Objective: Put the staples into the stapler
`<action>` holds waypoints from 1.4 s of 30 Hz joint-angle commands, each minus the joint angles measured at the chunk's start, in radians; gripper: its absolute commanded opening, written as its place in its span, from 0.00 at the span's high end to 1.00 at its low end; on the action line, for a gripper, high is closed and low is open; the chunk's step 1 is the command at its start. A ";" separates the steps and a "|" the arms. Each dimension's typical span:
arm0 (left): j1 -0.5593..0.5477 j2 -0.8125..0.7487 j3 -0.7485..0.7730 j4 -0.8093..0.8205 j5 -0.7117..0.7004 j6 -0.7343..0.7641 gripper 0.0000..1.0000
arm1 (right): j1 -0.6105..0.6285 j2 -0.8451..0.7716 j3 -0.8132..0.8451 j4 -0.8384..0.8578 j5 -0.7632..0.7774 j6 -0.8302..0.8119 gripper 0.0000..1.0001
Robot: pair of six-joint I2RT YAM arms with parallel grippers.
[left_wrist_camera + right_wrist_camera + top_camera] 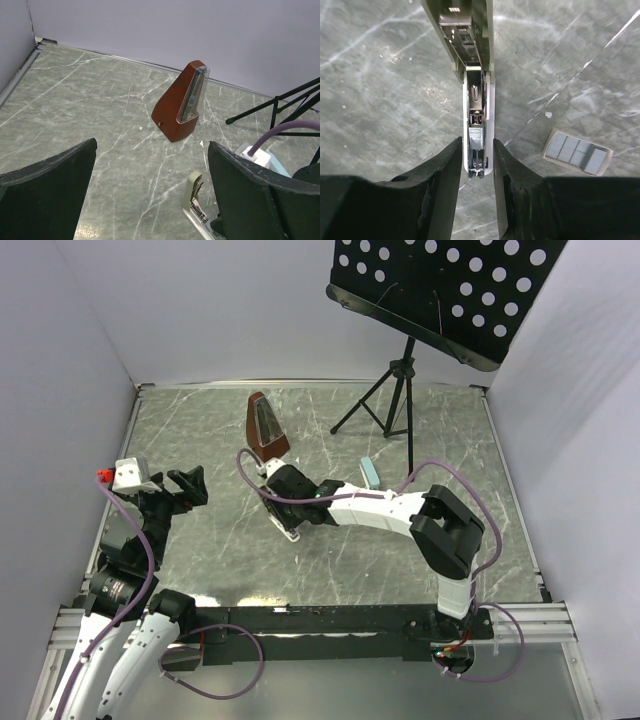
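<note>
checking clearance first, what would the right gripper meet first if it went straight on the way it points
Most likely the open stapler: its channel lies right between the tips of the right gripper, seemingly close ahead. Depth is hard to judge from the wrist view.

brown metronome [180,102] upright, opened stapler [196,200] nearby

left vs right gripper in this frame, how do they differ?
Opening: the left gripper stands wide open; the right gripper is only narrowly parted.
Contents: the left gripper holds nothing; the right gripper straddles the end of the opened stapler, contact unclear.
Pose: the left gripper looks across the table toward the metronome; the right gripper points down at the stapler.
Shared: both are black.
</note>
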 commanded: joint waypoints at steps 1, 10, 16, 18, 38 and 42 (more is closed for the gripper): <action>0.000 -0.009 -0.002 0.043 0.011 0.000 0.03 | -0.013 -0.057 0.010 0.013 0.039 -0.015 0.61; -0.001 -0.011 -0.004 0.043 0.008 0.000 0.03 | -0.026 0.015 0.070 0.009 0.023 -0.023 0.55; 0.000 -0.011 -0.004 0.041 0.006 0.000 0.03 | -0.026 0.052 0.094 -0.001 0.013 -0.026 0.53; -0.001 -0.011 -0.004 0.041 0.006 0.000 0.03 | -0.029 0.063 0.097 -0.001 0.011 -0.026 0.53; -0.001 -0.012 -0.004 0.041 0.009 0.000 0.03 | -0.029 0.061 0.065 -0.047 0.006 -0.030 0.53; 0.000 -0.011 -0.004 0.043 0.009 0.000 0.03 | -0.029 0.053 0.053 -0.054 0.003 -0.032 0.53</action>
